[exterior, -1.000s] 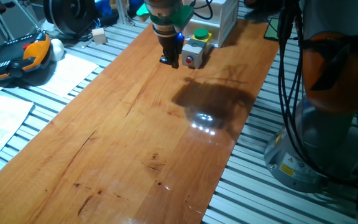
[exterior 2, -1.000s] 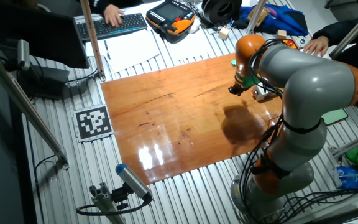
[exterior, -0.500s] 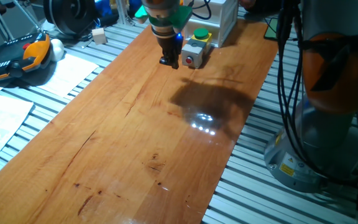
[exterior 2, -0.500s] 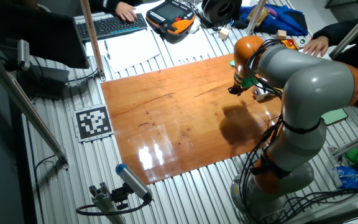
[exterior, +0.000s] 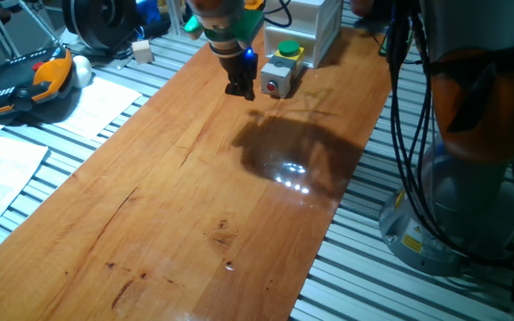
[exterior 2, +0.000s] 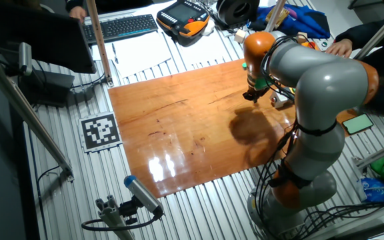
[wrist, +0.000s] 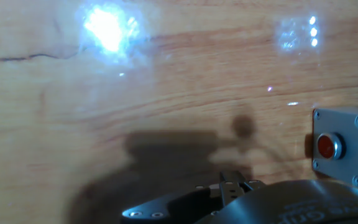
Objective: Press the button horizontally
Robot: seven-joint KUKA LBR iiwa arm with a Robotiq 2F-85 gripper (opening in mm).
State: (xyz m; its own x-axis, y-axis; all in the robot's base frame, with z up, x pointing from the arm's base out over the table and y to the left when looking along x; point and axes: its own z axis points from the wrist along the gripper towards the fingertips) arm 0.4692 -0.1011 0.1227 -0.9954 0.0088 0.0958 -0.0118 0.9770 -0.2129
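I see my arm's black two-finger gripper [exterior: 241, 89] pointing down, hovering well above the glossy wooden worktop [exterior: 194, 196] near its far edge. Just beside it sits a small grey box with a round red button on its side face [exterior: 272, 86] and a green button on top [exterior: 288, 48]. In the hand view, the red button [wrist: 327, 146] faces the camera at the right edge. The fingers are closed.
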